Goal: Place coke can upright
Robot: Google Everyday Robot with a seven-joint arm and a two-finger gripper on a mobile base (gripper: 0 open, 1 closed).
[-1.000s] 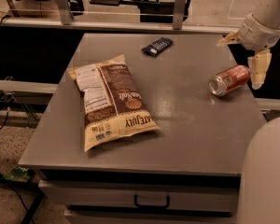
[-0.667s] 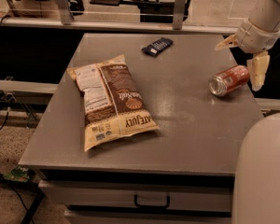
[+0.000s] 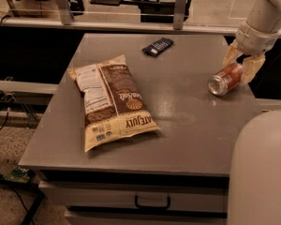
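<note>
The coke can (image 3: 225,78) is red-orange with a silver end. It lies on its side near the right edge of the grey table (image 3: 187,125), its silver end facing the front left. My gripper (image 3: 240,65) hangs from the white arm at the upper right. It is partly open, with one pale finger (image 3: 231,55) behind the can's far end and the other (image 3: 251,68) at its right. The fingers straddle the can's rear part and are closing on it.
A large brown and cream chip bag (image 3: 112,100) lies flat at the table's left middle. A small dark blue packet (image 3: 158,46) lies near the back edge. A white rounded part of the robot (image 3: 260,172) fills the lower right. A drawer handle (image 3: 152,203) shows below the table front.
My gripper has moved left and down toward the can; its fingers now straddle the can's far end. The can has turned slightly; the bag and packet have not moved.
</note>
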